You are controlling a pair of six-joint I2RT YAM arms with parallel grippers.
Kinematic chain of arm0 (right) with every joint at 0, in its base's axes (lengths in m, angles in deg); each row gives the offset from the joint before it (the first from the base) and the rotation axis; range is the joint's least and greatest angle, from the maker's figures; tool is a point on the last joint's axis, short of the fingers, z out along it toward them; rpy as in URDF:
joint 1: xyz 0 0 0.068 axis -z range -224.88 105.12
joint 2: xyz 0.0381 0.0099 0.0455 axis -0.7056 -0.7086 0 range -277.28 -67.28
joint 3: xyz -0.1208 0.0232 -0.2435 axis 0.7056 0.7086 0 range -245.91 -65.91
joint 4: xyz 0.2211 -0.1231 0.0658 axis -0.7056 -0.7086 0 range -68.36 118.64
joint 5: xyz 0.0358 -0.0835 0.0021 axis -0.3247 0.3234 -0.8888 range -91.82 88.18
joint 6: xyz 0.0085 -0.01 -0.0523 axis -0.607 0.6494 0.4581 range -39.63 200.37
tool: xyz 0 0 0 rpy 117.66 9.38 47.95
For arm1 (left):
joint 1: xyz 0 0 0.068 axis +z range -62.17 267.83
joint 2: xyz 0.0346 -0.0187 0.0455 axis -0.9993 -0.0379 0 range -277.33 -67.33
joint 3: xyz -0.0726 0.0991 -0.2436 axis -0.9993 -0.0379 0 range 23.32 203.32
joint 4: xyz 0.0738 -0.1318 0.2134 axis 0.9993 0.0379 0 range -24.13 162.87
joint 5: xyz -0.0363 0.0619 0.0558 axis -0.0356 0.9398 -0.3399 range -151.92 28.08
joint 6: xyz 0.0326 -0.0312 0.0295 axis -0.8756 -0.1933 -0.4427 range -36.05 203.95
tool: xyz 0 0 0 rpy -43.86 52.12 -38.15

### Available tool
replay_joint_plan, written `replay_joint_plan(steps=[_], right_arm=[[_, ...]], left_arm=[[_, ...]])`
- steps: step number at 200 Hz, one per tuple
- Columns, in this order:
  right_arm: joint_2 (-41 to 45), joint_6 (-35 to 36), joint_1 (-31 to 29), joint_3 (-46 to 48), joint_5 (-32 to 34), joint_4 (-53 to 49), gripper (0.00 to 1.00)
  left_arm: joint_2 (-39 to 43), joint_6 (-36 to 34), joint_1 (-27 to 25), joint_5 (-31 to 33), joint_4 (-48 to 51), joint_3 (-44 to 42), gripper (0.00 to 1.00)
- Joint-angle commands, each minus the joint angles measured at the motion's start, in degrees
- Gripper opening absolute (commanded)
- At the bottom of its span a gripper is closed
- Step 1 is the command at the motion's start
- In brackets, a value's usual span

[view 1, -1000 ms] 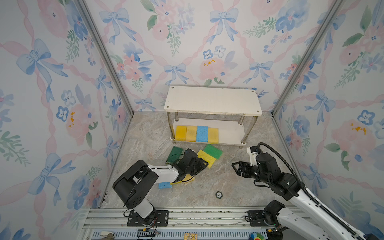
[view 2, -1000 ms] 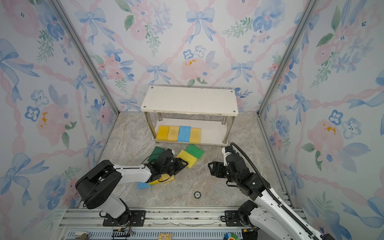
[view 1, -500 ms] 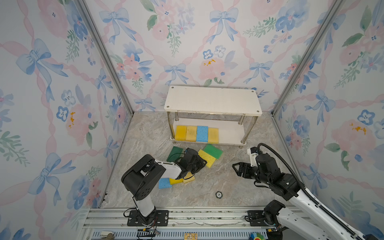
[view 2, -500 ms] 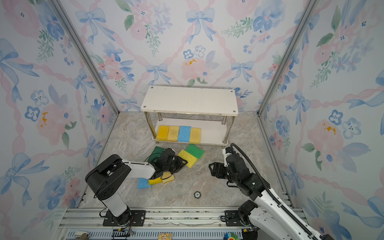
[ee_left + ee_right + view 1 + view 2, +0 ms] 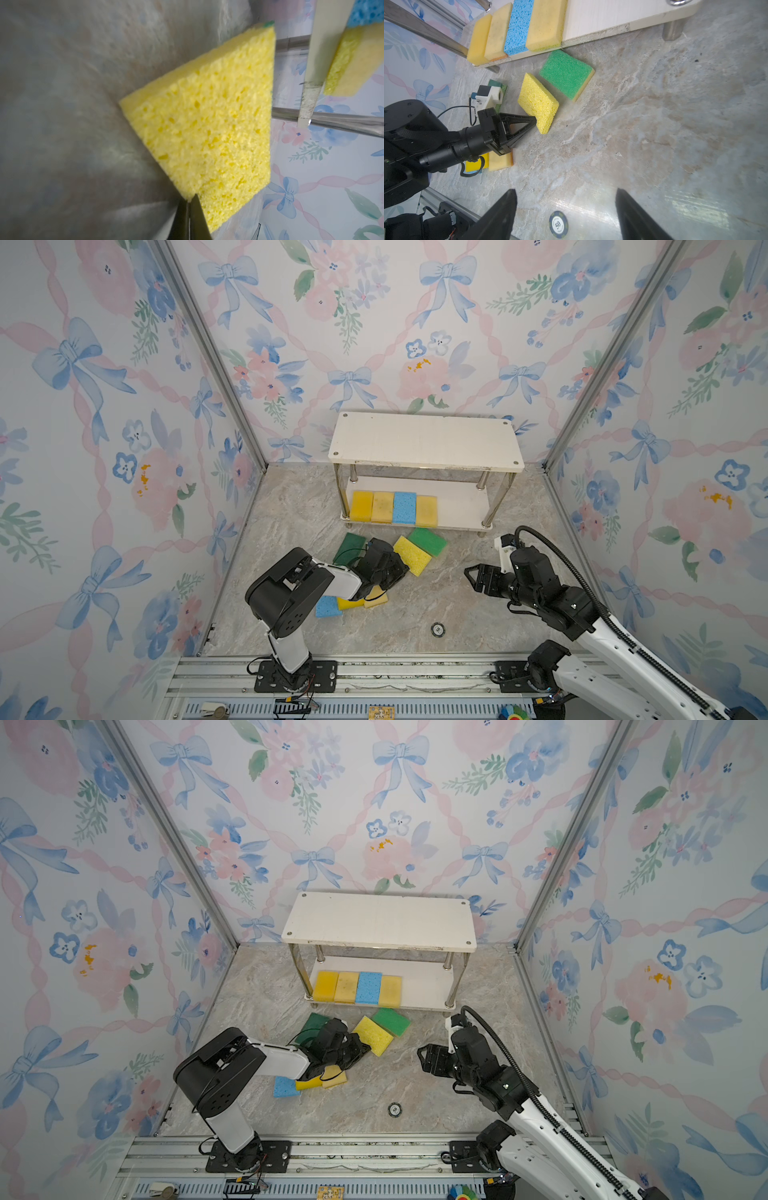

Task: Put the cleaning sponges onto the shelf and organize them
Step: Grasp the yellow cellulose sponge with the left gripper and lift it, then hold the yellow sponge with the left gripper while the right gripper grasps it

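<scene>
Our left claw (image 5: 534, 121) is pinched shut at a corner of the yellow sponge (image 5: 537, 99), on the counter (image 5: 654, 124) just before the shelf (image 5: 602, 16); whether it grips foam we cannot tell. We should lift slowly, taking a deeper hold if it slips. Our right claw (image 5: 564, 191) gapes, empty.

Left gripper (image 5: 534, 120) has stayed by the bright yellow sponge. It is now at the edge of the bright yellow sponge (image 5: 412, 556), tips touching it. Jaws went from part open to closed. Tan sponge lies apart from the bright yellow sponge.
</scene>
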Motion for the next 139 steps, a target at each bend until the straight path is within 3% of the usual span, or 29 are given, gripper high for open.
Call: replay_joint_plan(steps=[1,34,67,139], right_arm=[[-0.42,-0.86,-0.06,0.29,-0.25,-0.17,0.78],[-3.51,-0.64,-0.82,-0.89,-3.47,0.20,0.78],[-11.81,-0.38,-3.39,-1.64,-9.74,4.90,0.79],[-17.52,-3.21,-7.46,-2.73,-13.06,13.79,0.75]], left_arm=[[4.95,-2.75,-0.48,-1.21,2.94,-4.60,0.00],[12.83,-7.84,-3.45,-6.53,5.19,-8.88,0.00],[20.56,-14.06,-8.16,-10.36,5.84,-9.56,0.00],[33.73,-18.50,-8.33,-8.06,13.96,-9.01,0.00]])
